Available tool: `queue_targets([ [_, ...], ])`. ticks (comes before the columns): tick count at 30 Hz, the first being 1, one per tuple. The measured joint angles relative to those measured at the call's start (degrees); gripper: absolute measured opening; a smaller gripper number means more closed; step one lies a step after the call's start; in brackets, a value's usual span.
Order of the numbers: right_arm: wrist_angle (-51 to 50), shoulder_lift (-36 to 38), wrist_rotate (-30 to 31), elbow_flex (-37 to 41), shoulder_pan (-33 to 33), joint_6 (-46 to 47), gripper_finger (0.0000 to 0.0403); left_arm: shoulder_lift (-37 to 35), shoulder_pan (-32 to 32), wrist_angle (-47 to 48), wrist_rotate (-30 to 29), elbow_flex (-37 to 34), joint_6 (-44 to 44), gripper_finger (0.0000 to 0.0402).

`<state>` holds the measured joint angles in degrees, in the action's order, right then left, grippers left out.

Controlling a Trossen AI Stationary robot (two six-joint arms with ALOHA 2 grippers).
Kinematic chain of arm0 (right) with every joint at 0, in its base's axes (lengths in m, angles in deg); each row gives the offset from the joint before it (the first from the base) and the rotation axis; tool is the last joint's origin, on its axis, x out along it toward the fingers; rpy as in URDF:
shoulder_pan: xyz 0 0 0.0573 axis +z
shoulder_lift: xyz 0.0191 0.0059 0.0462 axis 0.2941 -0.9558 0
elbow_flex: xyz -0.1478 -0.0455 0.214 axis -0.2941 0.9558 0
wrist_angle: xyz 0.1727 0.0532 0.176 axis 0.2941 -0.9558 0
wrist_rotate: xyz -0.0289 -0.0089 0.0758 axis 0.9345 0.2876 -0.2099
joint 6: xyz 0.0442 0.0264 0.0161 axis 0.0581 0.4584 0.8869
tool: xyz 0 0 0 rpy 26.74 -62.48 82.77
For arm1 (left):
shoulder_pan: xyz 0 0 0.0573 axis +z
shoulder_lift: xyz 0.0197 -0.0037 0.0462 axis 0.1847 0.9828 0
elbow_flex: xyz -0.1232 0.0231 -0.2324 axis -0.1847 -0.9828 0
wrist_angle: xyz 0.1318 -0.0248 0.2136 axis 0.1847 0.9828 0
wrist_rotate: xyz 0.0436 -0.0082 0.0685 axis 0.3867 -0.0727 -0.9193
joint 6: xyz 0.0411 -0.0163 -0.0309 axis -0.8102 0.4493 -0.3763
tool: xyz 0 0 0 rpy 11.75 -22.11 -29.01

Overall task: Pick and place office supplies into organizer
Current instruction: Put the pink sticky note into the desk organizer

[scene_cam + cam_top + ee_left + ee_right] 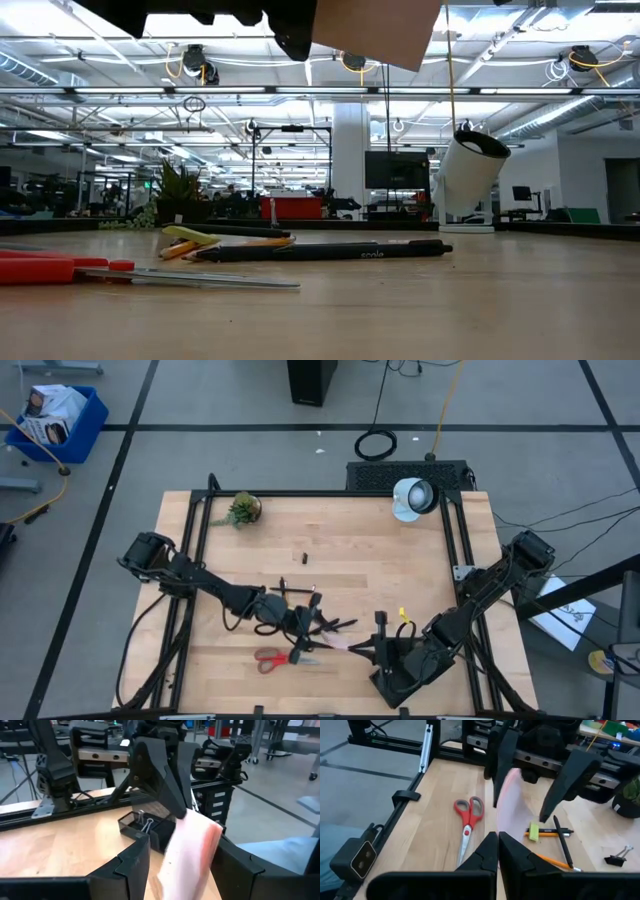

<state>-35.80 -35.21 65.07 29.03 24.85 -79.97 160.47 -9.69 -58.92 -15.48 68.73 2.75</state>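
Early going: left gripper (318,647) straddles the pink sticky-note pad (187,852) mid-table, right gripper (498,851) pinches its other edge, organizer (145,827) at five o'clock, scissors (282,657) and pens (563,841) left.

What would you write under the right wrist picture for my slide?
The right gripper holds the pink sticky-note pad above the table, red-handled scissors lying nearby.

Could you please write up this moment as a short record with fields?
pink sticky-note pad: lifted off the table, between both grippers
left gripper: fingers on either side of the pad
right gripper: fingers shut on the pad's edge
scissors: flat on the table
pens and pencils: loose on the table
organizer: holds binder clips; pad not yet in it
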Motion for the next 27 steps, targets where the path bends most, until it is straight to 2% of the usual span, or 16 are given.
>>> queue_targets([
  [4, 0.1, 0.0, 0.1, 0.0, 0.0, 0.0, 0.0000, 0.0, 0.0, 0.9, 1.0, 0.0, 0.4, 0.0195],
  [8, 0.1, 0.0, 0.1, 0.0, 0.0, 0.1, 0.0000, 0.0, 0.0, 1.1, -0.3, 0.0, 1.6, 0.0184],
  [11, 0.1, 0.0, 0.1, 0.0, 0.0, 0.1, 0.0000, 0.0, 0.0, 0.8, -0.3, 0.0, 1.4, 0.0156],
  [22, 0.2, 0.0, 0.2, 0.0, 0.0, -0.2, 0.0006, 0.0, 0.3, -0.3, -1.9, 0.0, 4.0, 0.0011],
  [27, 0.2, 0.0, 0.8, 0.0, 1.1, -0.2, 0.0027, 0.0, 0.3, -0.4, -1.9, 0.0, 6.7, 0.0018],
])
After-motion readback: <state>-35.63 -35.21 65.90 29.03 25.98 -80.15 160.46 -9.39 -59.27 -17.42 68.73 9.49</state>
